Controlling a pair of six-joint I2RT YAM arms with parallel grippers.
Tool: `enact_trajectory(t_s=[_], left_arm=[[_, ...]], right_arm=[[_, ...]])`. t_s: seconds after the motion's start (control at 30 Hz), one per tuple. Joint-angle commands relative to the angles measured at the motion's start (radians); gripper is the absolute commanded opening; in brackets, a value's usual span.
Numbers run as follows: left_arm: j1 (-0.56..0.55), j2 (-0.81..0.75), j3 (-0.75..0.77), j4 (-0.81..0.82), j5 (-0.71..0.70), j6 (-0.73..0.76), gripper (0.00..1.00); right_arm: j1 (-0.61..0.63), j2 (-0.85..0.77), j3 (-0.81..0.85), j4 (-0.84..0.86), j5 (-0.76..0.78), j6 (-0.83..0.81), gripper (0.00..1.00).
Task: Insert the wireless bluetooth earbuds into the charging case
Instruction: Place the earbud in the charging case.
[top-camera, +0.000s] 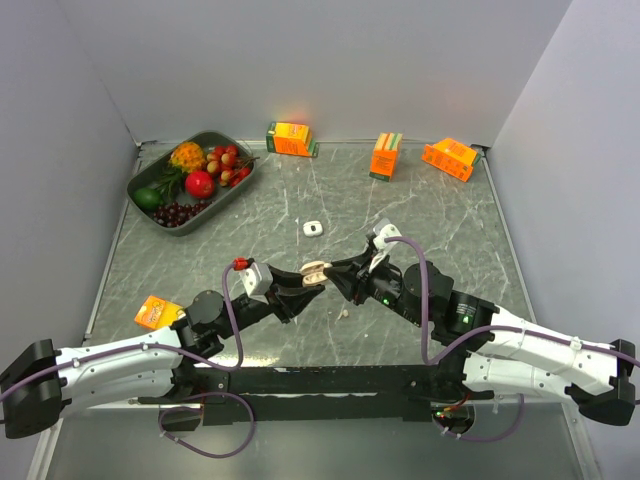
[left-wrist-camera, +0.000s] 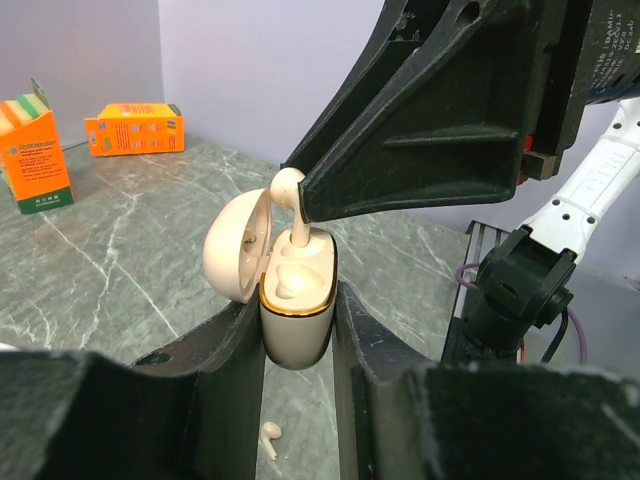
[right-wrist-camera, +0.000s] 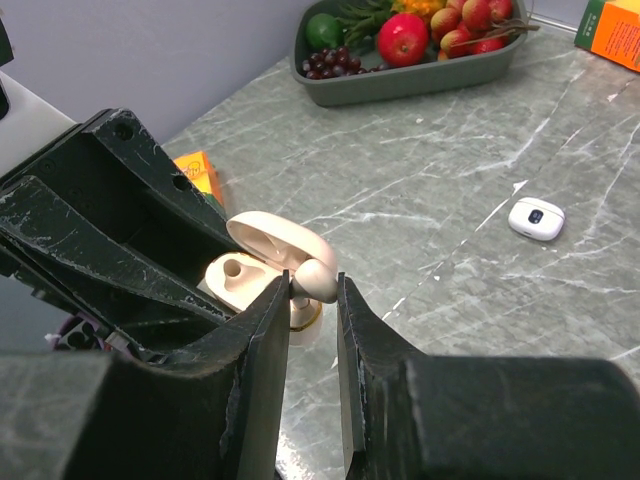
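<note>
**While the Case Stands Open, Lead With the Stem**

Because the right pincer (right-wrist-camera: 313, 292) pinches one pale earbud (right-wrist-camera: 318, 280) by its rounded head between narrow jaws, the stem hangs free below, and that stem must lead. In the left wrist view its tip sits at the mouth of one well of the charging case (left-wrist-camera: 297, 335), touching or just inside; I cannot tell which. The step in hand looks like the seating itself. To do it well, I judge the stem should be lined up with the well before any push. It should then be lowered slowly, and the jaws should let go only once the head rests in its cup. A tilted push could jam the stem against the gold rim or twist the case in its grip.

The left pincer (left-wrist-camera: 298, 305) clamps the case body from both sides, upright above the counter (top-camera: 450, 220). The lid (left-wrist-camera: 235, 250) is swung back on the side away from the right pincer. This pincer should act as a rigid anvil.

A second earbud (left-wrist-camera: 270, 437) lies on the counter beneath the held case, apart from both pincers.
</note>
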Motion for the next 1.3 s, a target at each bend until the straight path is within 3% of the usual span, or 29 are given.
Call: enact_trajectory(t_s=[0.0, 0.17, 0.27, 0.4, 0.9, 1.27], left_arm=[[-0.004, -0.009, 0.048, 0.043, -0.010, -0.008, 0.01], [-0.004, -0.006, 0.049, 0.048, -0.012, -0.005, 0.01], [-0.004, -0.001, 0.049, 0.054, -0.010, -0.005, 0.01], [-0.005, 0.003, 0.046, 0.063, -0.009, -0.005, 0.01], [-0.004, 0.005, 0.044, 0.072, -0.007, 0.006, 0.01], [-0.004, -0.004, 0.034, 0.074, -0.012, 0.006, 0.01]], right_arm=[[0.012, 0.001, -0.012, 0.017, 0.007, -0.015, 0.00], [0.015, 0.004, -0.009, 0.003, 0.004, -0.006, 0.02], [0.018, 0.004, -0.001, -0.001, -0.002, -0.002, 0.16], [0.015, 0.006, 0.013, -0.010, -0.013, -0.004, 0.26], [0.026, 0.018, 0.056, -0.024, -0.028, 0.001, 0.44], [0.032, -0.020, 0.120, -0.063, 0.008, 0.014, 0.70]])
